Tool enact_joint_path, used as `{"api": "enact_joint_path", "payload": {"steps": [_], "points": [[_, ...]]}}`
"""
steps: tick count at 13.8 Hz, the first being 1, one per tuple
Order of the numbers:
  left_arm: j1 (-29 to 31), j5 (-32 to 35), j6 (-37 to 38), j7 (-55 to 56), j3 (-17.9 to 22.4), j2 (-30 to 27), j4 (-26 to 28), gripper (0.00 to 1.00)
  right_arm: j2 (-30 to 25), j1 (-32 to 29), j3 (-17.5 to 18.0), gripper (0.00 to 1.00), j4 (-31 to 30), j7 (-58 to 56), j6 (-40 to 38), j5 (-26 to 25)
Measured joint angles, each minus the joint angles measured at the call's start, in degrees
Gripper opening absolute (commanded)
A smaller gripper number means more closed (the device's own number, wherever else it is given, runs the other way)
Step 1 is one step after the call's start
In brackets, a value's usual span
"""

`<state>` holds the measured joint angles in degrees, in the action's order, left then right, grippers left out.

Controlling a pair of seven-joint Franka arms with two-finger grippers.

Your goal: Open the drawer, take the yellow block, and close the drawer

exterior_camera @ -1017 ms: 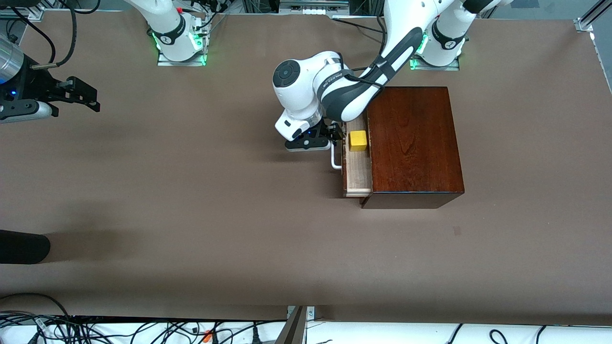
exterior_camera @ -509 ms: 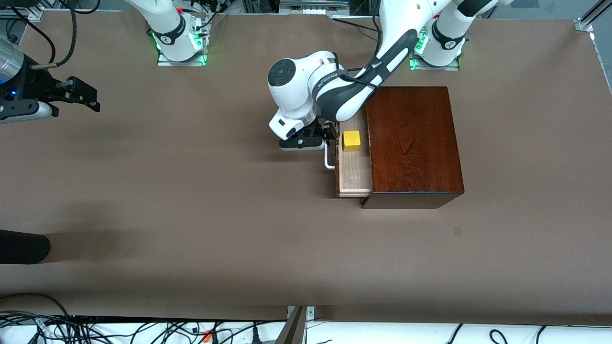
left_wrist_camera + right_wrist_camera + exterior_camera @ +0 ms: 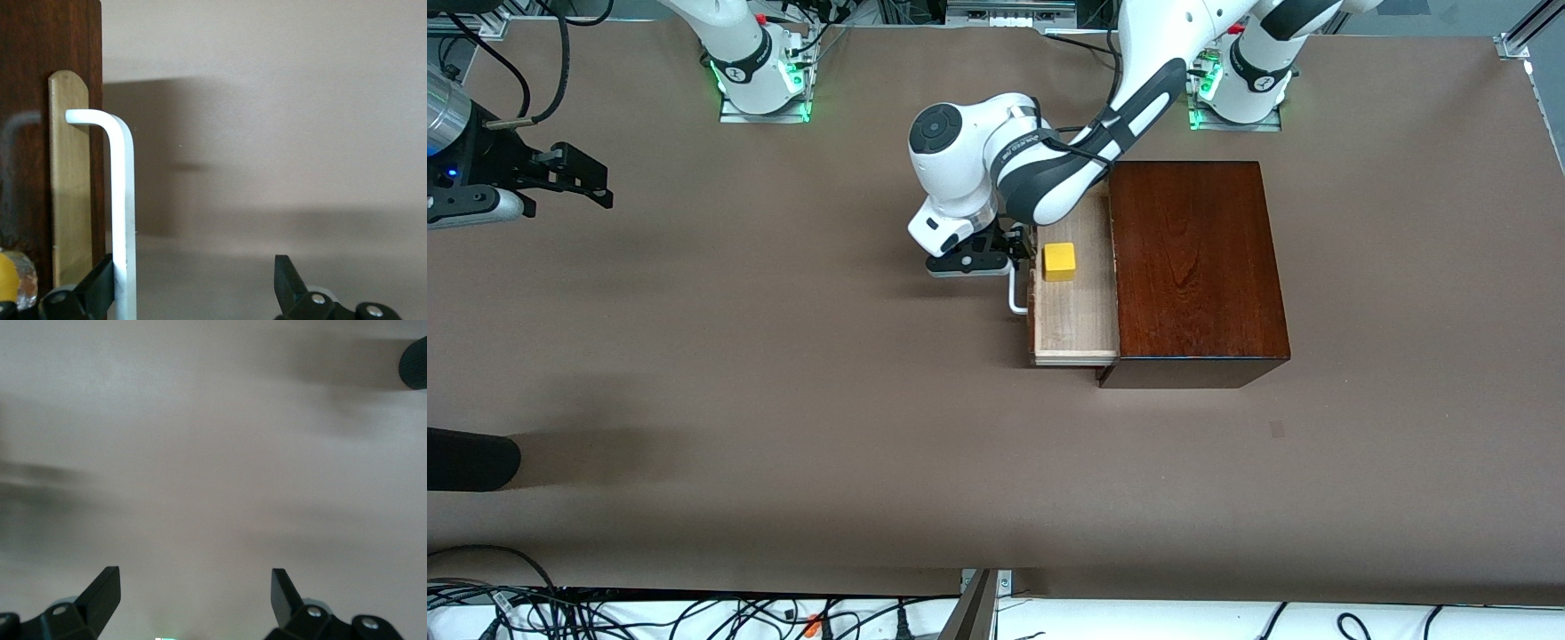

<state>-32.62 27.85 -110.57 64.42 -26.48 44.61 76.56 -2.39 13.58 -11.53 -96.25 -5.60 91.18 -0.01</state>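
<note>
Since a second ago the pale light-wood drawer (image 3: 1074, 311) with its dark reddish-brown front has slid further out of the glossy dark mahogany box (image 3: 1196, 267), toward the right arm's end of the table, and the left gripper (image 3: 1009, 258) has travelled with it. That gripper sits at the white U-shaped bar handle (image 3: 1016, 298); in the left wrist view its fingers stand wide apart, one black finger (image 3: 100, 290) pressed against the white bar (image 3: 123, 213) and the other well clear, so it looks to be hooking the handle and dragging rather than pinching it. The small bright yellow cube (image 3: 1059, 260) rests inside the tray, just beside the drawer front and about midway along it, right next to the left gripper. To my eye the drawer is open enough to reach in, but the left arm's wrist hangs close over the cube and would crowd any approach from above. Well away from the box, the right gripper (image 3: 578, 178) waits over bare brown tabletop (image 3: 783, 400), its fingers spread and holding nothing.
</note>
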Motion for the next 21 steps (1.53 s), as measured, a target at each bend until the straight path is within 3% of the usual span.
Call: {"api": "enact_joint_path", "payload": {"steps": [8, 11, 17, 21], "points": [[-1.24, -0.22, 0.00, 1.08, -0.08, 1.49, -3.80, 1.00, 0.00, 0.00, 0.00, 1.00, 0.00, 0.00, 0.01, 0.00], [0.73, -4.66, 3.56, -0.33, -0.85, -0.37, -6.67, 1.00, 0.01, 0.00, 0.00, 1.00, 0.00, 0.00, 0.01, 0.00], [13.54, -19.20, 17.77, -14.43, -1.13, -16.84, -7.66, 1.00, 0.25, 0.00, -0.01, 1.00, 0.00, 0.00, 0.03, 0.00], [24.51, -24.67, 20.21, -23.83, -1.15, -25.80, -2.37, 1.00, 1.06, 0.05, 0.02, 1.00, 0.04, -0.07, 0.13, 0.00]]}}
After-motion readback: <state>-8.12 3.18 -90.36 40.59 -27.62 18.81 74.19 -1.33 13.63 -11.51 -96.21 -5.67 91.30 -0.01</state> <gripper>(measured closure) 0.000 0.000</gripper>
